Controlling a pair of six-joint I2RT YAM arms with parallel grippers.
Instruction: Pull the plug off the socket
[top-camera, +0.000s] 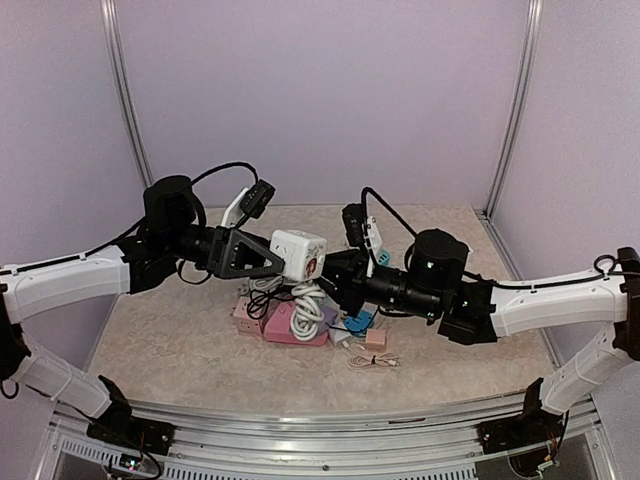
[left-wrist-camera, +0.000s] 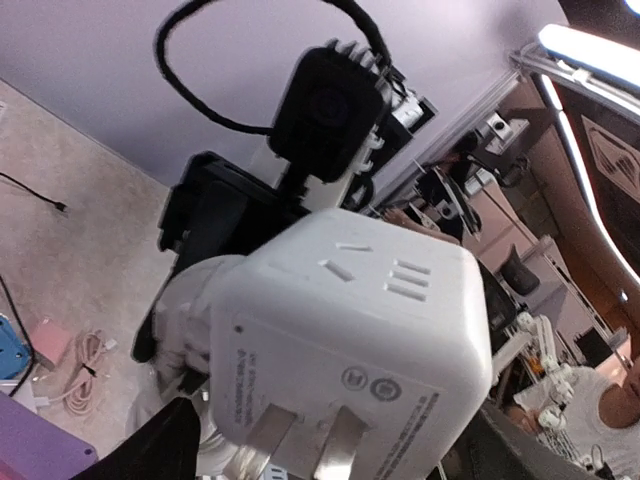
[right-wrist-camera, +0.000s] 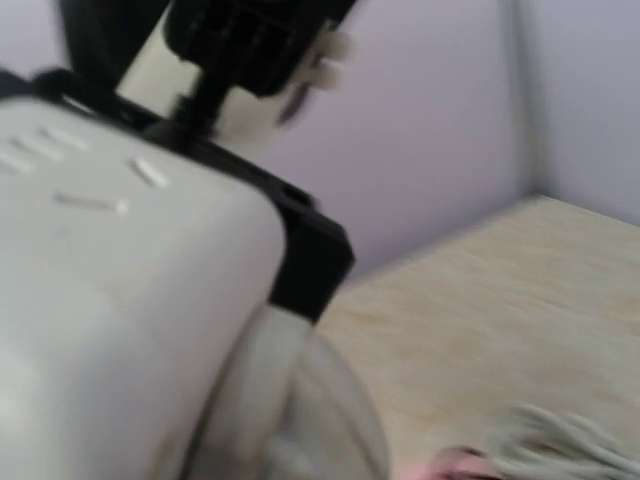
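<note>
Plug (left-wrist-camera: 185, 322) is not yet out, by my reading: it butts against the white socket cube (top-camera: 298, 252), aloft above mid-table. The left gripper (top-camera: 282, 253) flanks the cube; whether it clamps I cannot tell. The right gripper (top-camera: 330, 272) is clenched on the plug, so the pull remains. Below lie a pink power strip (top-camera: 292, 327), a blue adapter (top-camera: 360, 322) and a coiled cable (top-camera: 372, 360), possible snags for the hanging cord.

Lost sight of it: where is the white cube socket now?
Top view, centre: the white cube socket is raised between the left tool and right tool, above the pink power strip.
</note>
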